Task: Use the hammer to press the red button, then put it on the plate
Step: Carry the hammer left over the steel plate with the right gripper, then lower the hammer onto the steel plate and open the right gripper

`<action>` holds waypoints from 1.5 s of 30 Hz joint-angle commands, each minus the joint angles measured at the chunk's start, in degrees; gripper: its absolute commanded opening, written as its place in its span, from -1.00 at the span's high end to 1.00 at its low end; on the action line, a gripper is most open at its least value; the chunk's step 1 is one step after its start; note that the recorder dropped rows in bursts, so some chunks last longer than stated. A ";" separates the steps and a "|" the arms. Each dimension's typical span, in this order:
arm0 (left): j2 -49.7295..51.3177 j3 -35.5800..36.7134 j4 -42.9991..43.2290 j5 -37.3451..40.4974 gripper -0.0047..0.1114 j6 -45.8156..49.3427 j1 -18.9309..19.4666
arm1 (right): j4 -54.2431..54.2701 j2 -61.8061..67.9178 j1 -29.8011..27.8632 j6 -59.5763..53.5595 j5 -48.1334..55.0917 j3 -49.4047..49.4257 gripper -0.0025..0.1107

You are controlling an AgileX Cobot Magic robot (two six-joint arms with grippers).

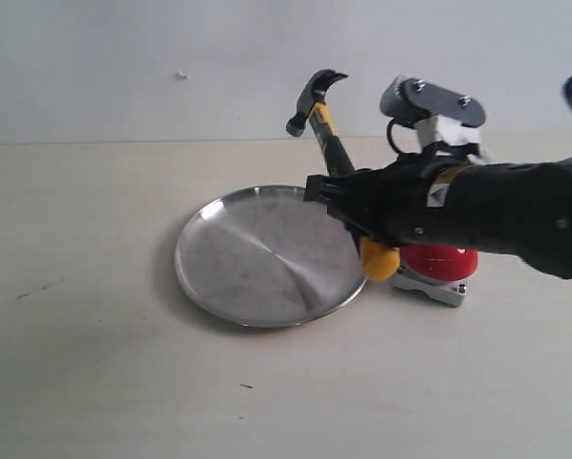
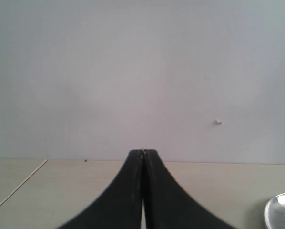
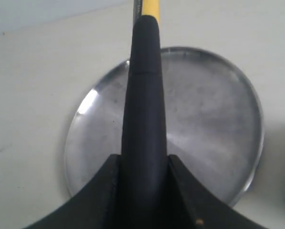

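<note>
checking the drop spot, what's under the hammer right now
The plate lies below the hammer, held by the right gripper. Its handle hides a strip of the plate's surface.

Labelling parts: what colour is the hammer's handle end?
Yellow. The hammer shows best in the exterior view.

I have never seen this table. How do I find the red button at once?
Find the round steel plate on the pale table. Just beyond its right edge in the exterior view, partly under the black robot arm, sits the red button. It is the only red thing: a glossy dome on a grey base, beside the yellow end of the hammer.
</note>
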 commanded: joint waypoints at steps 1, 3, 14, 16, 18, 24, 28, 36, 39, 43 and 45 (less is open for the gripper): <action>-0.23 -0.05 0.06 -0.11 0.92 -0.08 0.16 | -10.85 7.83 1.18 10.26 -10.04 -5.23 0.96; -0.23 -0.05 0.06 -0.11 0.92 -0.08 0.16 | -14.44 10.70 1.44 16.74 -16.45 -5.52 0.96; -0.23 -0.05 0.06 -0.11 0.92 -0.08 0.16 | -15.73 19.01 1.71 20.82 -27.17 -5.52 0.96; -0.23 -0.05 0.06 -0.11 0.92 -0.08 0.16 | -16.10 20.57 1.71 21.39 -28.31 -5.52 0.96; -0.23 -0.05 0.06 -0.11 0.92 -0.08 0.16 | -15.92 21.69 1.71 21.51 -28.79 -5.52 0.96; -0.23 -0.05 0.06 -0.11 0.92 -0.08 0.16 | -15.69 23.43 1.71 20.81 -33.59 -5.55 0.96; -0.23 -0.05 0.06 -0.11 0.92 -0.08 0.16 | -15.55 24.61 1.71 21.34 -33.71 -5.55 0.96; -0.23 -0.05 0.06 -0.11 0.92 -0.08 0.16 | -14.12 26.78 1.71 21.46 -33.61 -5.55 0.96; -0.23 -0.05 0.06 -0.11 0.92 -0.08 0.16 | -14.12 26.93 1.71 22.37 -33.77 -5.66 0.96; -0.23 -0.05 0.06 -0.11 0.92 -0.08 0.16 | -14.12 26.93 1.71 22.37 -33.52 -5.65 0.96; -0.23 -0.05 0.06 -0.11 0.92 -0.08 0.16 | -14.12 26.93 1.71 22.37 -33.38 -5.65 0.96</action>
